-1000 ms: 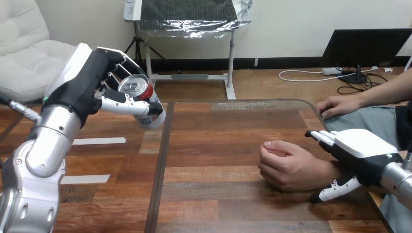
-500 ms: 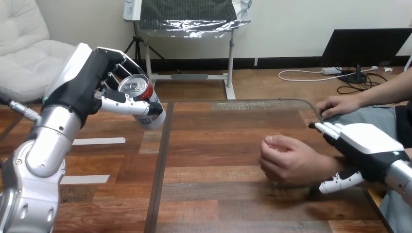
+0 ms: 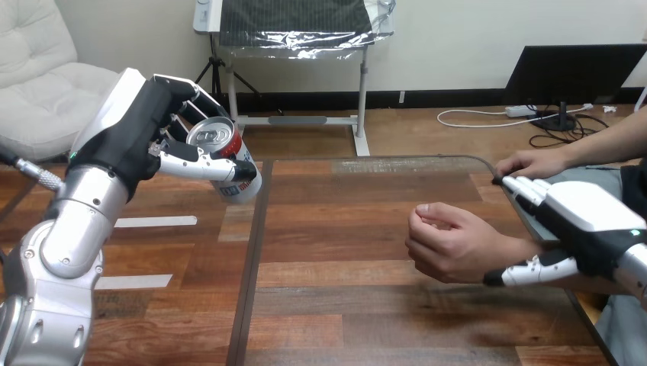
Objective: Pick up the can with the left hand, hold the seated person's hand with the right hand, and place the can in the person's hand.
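In the head view, the left hand [image 3: 145,130] is raised at the far left, its fingers and thumb wrapped around the tilted can [image 3: 229,164], just left of the tabletop [image 3: 343,305] edge. At the right, the right hand [image 3: 587,221] has its fingers straight. Its thumb [image 3: 526,271] lies beside the wrist behind the person's hand [image 3: 450,245], which is loosely curled above the tabletop.

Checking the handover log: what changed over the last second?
The right hand moved up the view, away from the robot. Its thumb now lies beside the wrist of the person's hand, its fingers are straight, and it grips nothing. The person's loosely closed hand shifted slightly up the view. Unchanged: the left hand stays raised, curled round the red-and-white metal can.
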Controlling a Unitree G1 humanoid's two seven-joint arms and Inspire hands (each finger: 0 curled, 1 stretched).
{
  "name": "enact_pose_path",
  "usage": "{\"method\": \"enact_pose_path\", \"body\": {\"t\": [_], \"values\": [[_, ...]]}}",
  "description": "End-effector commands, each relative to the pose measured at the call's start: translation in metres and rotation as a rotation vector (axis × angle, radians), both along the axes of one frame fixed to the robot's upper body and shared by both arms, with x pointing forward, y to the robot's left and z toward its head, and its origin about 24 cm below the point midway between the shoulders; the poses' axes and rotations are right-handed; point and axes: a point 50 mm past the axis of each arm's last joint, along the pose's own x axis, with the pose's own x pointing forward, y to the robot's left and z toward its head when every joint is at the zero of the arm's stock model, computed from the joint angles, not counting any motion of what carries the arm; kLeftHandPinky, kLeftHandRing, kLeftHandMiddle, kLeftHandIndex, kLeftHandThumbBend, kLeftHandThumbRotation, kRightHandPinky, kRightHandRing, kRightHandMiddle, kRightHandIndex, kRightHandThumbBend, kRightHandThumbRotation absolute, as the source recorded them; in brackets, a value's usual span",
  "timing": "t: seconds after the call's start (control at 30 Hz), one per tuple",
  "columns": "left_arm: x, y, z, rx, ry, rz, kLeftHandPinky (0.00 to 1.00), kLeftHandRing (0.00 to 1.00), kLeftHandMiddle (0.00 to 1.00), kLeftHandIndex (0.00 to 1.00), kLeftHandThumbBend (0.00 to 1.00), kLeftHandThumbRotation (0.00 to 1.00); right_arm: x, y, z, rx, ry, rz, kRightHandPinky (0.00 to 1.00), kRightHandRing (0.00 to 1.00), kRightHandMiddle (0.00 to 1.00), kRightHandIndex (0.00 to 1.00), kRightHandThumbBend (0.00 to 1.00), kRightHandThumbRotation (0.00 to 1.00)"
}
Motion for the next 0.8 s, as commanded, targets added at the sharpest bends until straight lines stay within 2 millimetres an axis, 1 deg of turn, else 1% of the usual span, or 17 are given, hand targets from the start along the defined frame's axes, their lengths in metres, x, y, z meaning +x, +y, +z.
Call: {"method": "enact_pose_path", "body": {"t": [0.0,0.77], "values": [[0.001,0.001,0.02,0.006,-0.091,-0.01,0.26,0.35,0.41,0.45,0.62,0.0,0.013,-0.018,0.044,0.003,-0.147,-0.052,1.0,1.0,1.0,1.0,1.0,0.68],[0.001,0.001,0.019,0.001,-0.087,-0.015,0.26,0.34,0.4,0.45,0.62,0.0,0.012,-0.014,0.065,0.044,-0.228,-0.009,1.0,1.0,1.0,1.0,1.0,0.8]]}}
